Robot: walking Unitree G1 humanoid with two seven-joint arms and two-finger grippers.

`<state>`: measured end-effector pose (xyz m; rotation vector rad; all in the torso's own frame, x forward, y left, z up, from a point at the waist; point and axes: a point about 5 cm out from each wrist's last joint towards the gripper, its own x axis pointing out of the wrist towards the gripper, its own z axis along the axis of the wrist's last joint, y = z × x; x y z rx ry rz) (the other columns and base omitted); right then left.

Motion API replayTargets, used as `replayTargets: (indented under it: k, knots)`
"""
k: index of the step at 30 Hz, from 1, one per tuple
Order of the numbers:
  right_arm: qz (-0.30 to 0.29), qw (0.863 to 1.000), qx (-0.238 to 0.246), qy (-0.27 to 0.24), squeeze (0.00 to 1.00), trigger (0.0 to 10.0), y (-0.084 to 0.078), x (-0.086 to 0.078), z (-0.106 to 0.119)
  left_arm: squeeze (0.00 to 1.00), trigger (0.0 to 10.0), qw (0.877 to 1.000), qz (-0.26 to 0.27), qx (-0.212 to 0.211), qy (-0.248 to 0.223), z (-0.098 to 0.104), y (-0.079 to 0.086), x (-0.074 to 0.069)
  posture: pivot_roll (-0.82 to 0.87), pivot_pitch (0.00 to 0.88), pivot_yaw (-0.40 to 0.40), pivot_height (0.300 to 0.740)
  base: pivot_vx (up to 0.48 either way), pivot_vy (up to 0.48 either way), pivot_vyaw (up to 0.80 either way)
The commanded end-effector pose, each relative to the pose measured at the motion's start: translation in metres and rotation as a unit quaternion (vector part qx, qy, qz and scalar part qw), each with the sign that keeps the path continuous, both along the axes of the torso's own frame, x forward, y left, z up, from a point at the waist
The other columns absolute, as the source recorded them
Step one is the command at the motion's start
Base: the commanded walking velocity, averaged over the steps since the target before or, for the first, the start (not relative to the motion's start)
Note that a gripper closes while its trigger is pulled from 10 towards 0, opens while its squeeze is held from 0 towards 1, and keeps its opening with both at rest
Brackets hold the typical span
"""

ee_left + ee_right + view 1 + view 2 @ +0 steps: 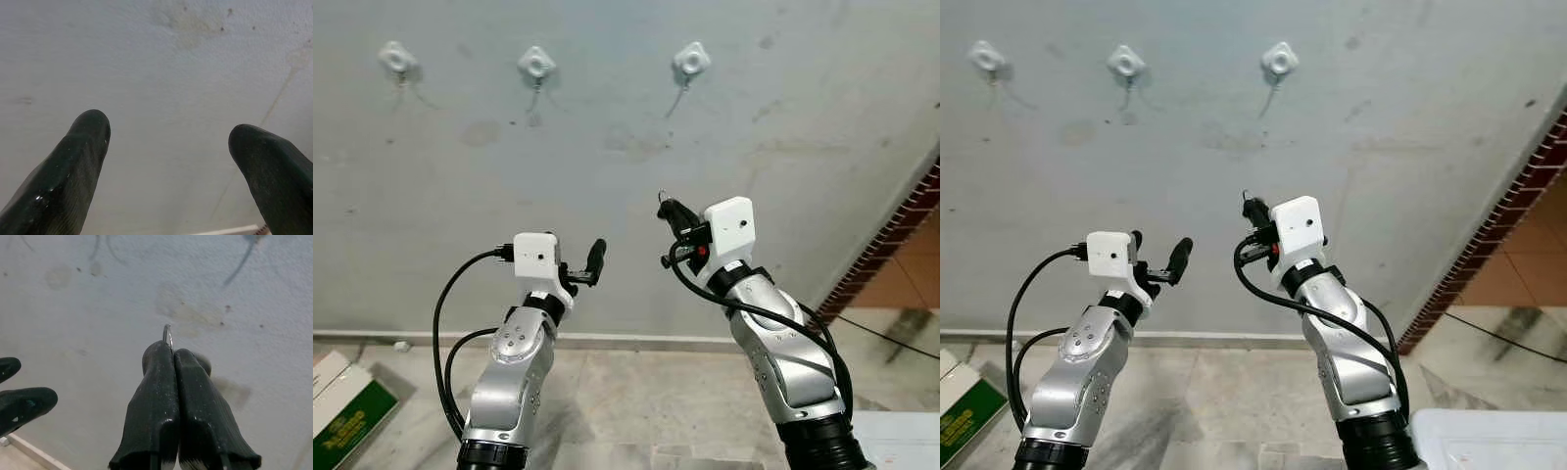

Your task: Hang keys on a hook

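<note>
Keys, of which a ring (167, 337) was seen, were pinched in the clenched right gripper (668, 211), below the wall hooks. The nearest hook (691, 61) lay at twelve o'clock; the ring should be raised squarely over it. The left gripper (587, 264) was spread, empty.

Head stereo faces wall (626, 176); 2 wrist cameras view it closer.
</note>
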<state>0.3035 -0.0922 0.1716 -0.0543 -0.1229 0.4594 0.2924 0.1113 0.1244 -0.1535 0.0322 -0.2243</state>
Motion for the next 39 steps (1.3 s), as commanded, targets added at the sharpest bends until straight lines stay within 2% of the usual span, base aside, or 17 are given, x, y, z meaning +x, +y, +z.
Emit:
replayTargets:
  k: [1, 10, 17, 22, 24, 25, 26, 27, 31, 39]
  knots:
    - [0.002, 1.000, -0.002, -0.001, 0.00, 10.0, 0.002, 0.002, 0.002, 0.00, 10.0, 1.000, -0.007, -0.001, -0.007, 0.003, 0.000, -0.001, -0.04, 0.037, 0.027, 0.740, 0.000, 0.000, -0.80]
    - [0.003, 1.000, -0.002, -0.003, 0.00, 10.0, 0.003, 0.001, 0.002, 0.00, 10.0, 1.000, -0.018, -0.005, -0.008, 0.003, -0.002, -0.002, -0.04, 0.035, 0.028, 0.740, 0.000, 0.000, -0.75]
    - [-0.001, 1.000, -0.003, -0.005, 0.00, 10.0, 0.000, 0.001, 0.002, 0.00, 10.0, 0.999, -0.030, -0.009, -0.007, 0.003, -0.004, -0.003, -0.04, 0.030, 0.027, 0.740, 0.201, 0.000, -0.06]
    - [-0.017, 1.000, -0.011, -0.001, 0.00, 10.0, -0.012, -0.005, -0.003, 0.00, 10.0, 0.999, -0.032, -0.001, 0.001, -0.001, 0.000, -0.008, -0.04, 0.029, 0.028, 0.740, 0.054, 0.000, 0.00]
    - [-0.026, 0.999, -0.022, 0.002, 0.00, 10.0, -0.020, -0.009, -0.007, 0.00, 10.0, 1.000, -0.030, 0.006, 0.005, -0.003, 0.007, -0.012, -0.04, 0.030, 0.031, 0.740, 0.000, 0.000, 0.00]
    - [-0.039, 0.998, -0.038, 0.008, 0.00, 10.0, -0.033, -0.015, -0.013, 0.00, 10.0, 0.999, -0.021, 0.020, 0.014, -0.007, 0.017, -0.018, -0.04, 0.030, 0.031, 0.740, 0.000, 0.000, 0.00]
    - [-0.039, 0.998, -0.038, 0.008, 0.00, 10.0, -0.033, -0.015, -0.013, 0.00, 10.0, 0.999, -0.021, 0.020, 0.014, -0.007, 0.017, -0.018, -0.04, 0.030, 0.031, 0.740, 0.000, 0.000, 0.00]
    - [-0.049, 0.997, -0.049, 0.017, 0.00, 10.0, -0.043, -0.020, -0.018, 0.00, 10.0, 0.999, -0.013, 0.026, 0.022, -0.011, 0.025, -0.023, -0.04, 0.030, 0.032, 0.740, 0.000, 0.000, 0.00]
    - [-0.059, 0.996, -0.060, 0.032, 0.00, 10.0, -0.056, -0.030, -0.025, 0.00, 10.0, 0.999, -0.007, 0.035, 0.030, -0.015, 0.035, -0.032, -0.04, 0.040, 0.030, 0.740, 0.000, 0.000, 0.00]
    - [-0.068, 0.994, -0.075, 0.052, 0.00, 10.0, -0.071, -0.048, -0.033, 0.00, 10.0, 0.998, -0.004, 0.039, 0.039, -0.018, 0.043, -0.044, -0.04, 0.042, 0.031, 0.740, 0.000, 0.000, 0.00]
